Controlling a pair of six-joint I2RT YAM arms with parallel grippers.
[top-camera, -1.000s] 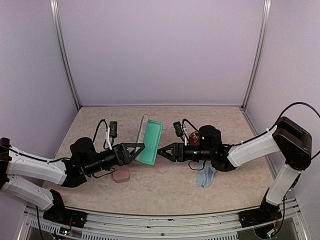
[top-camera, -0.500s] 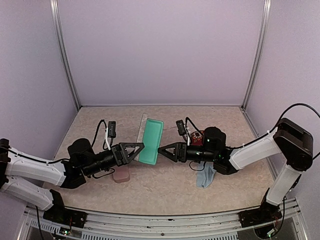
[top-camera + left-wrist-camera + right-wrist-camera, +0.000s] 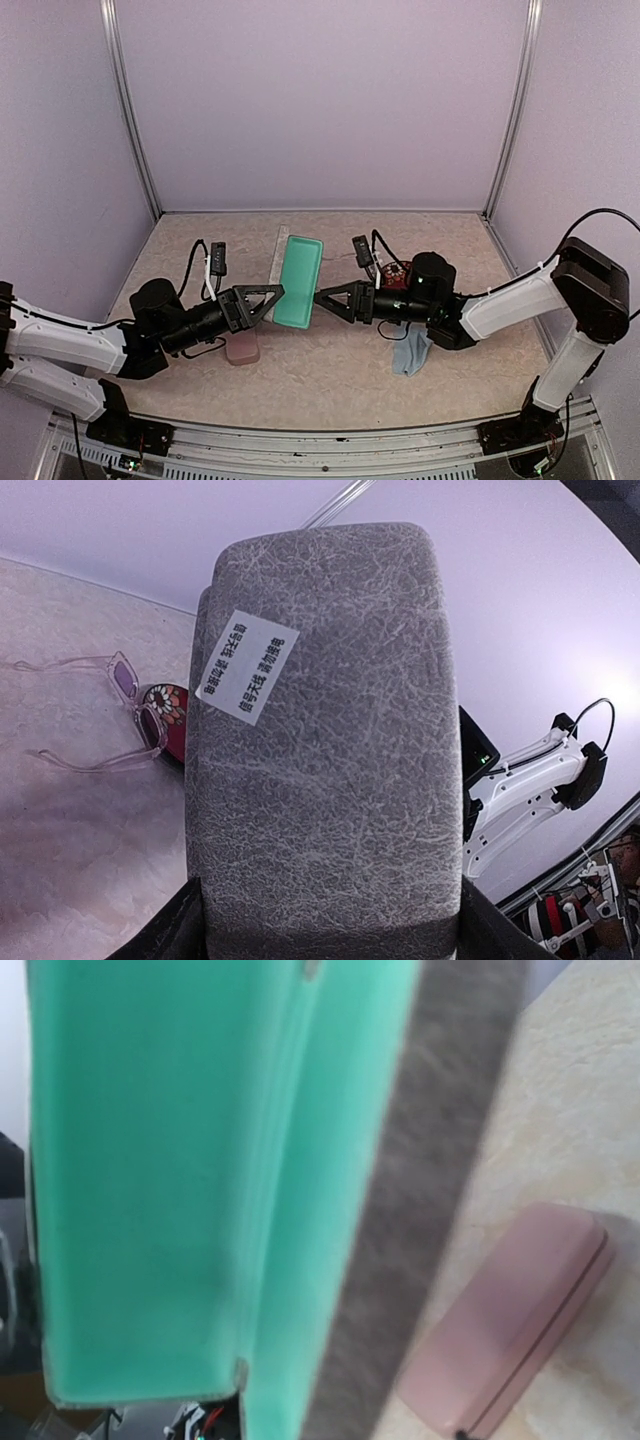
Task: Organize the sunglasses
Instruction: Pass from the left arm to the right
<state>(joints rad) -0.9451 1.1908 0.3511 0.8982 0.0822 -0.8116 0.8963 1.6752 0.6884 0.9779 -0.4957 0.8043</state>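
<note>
Jaws on my left gripper are clamped across the grey case. Its fingers show dark on either side of the shell in the left wrist view, under a white label. My right gripper has its tips at the opposite long edge of that case. I cannot tell whether they pinch it, because the right wrist view shows none of my fingers.

The grey case is open and tilted between my two arms, with its inside turned toward the right one. All I see in it is green lining. A pink case lies shut on the table beside my left arm, so its contents are hidden.

The pale glasses lie unfolded on the table beyond the grey case, just beside a red flowered thing. A blue cloth lies under my right arm.
</note>
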